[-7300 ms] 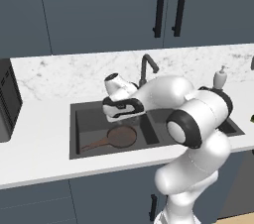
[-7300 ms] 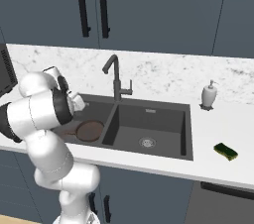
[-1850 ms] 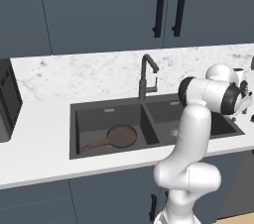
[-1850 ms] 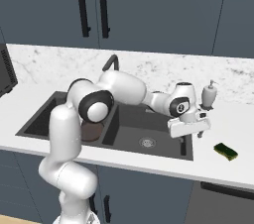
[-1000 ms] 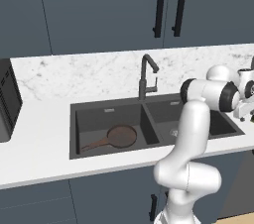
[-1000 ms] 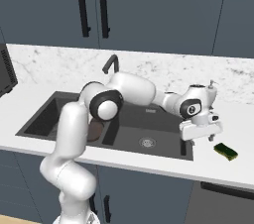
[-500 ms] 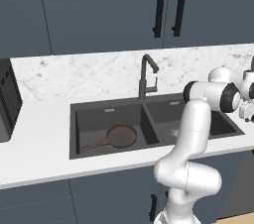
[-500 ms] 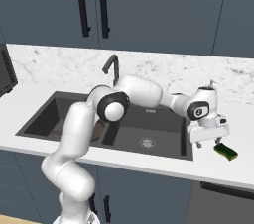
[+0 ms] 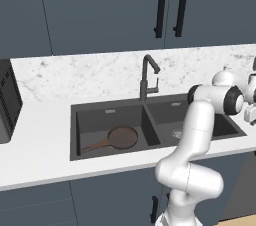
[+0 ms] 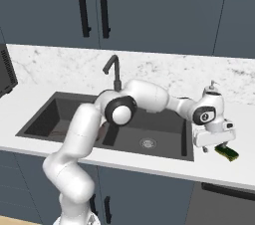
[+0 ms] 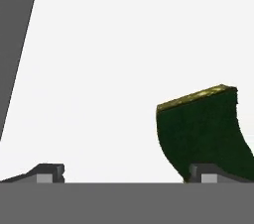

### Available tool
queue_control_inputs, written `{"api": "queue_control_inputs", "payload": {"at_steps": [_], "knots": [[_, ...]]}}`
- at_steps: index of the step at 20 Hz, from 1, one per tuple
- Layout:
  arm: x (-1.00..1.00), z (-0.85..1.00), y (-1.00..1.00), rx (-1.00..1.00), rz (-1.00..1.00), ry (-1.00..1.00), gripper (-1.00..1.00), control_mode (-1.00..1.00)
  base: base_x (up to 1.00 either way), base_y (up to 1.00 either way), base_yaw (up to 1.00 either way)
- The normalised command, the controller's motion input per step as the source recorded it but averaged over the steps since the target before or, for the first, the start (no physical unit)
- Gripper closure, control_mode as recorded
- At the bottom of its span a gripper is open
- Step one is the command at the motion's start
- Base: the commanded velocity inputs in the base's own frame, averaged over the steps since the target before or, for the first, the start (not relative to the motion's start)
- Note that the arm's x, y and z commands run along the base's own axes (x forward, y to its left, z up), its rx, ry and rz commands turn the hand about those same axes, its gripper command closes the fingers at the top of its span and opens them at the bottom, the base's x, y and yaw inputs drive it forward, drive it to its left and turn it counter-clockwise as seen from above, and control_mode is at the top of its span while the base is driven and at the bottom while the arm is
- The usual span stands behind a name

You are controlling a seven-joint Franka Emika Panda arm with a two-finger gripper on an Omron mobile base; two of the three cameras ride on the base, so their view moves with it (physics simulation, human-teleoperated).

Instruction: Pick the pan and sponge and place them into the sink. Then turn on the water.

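Pan (image 9: 121,137) lies in the left basin of the sink (image 9: 79,115): first item done. Sponge (image 10: 228,153) sits on the counter (image 10: 149,169) near its front edge, right of the sink. Gripper (image 10: 219,145) hangs just over it, jaws spread wide, nothing grasped. Sponge transfer and faucet (image 9: 147,76) remain; no water runs.

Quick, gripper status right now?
Gripper: open, holding nothing; one fingertip is over the sponge on the counter.
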Motion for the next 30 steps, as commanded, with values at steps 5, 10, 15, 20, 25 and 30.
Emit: {"api": "queue_control_inputs", "payload": {"at_steps": [5,10,15,20,25,30], "knots": [[0.00,-0.03,-0.30,0.00,0.00,0.00,-1.00,-1.00,0.00,0.00,0.00],[0.01,0.00,-0.27,0.02,0.03,0.00,-1.00,-1.00,0.00,0.00,0.00],[0.04,-0.01,-0.27,0.03,0.05,0.00,-1.00,-1.00,0.00,0.00,0.00],[0.13,-0.17,-0.25,0.05,0.05,0.00,-1.00,-1.00,0.00,0.00,0.00],[0.18,-0.26,-0.19,0.10,0.07,0.00,-1.00,-1.00,0.00,0.00,0.00],[0.05,-0.29,-0.14,0.12,0.08,-0.01,-1.00,-1.00,0.00,0.00,0.00]]}}
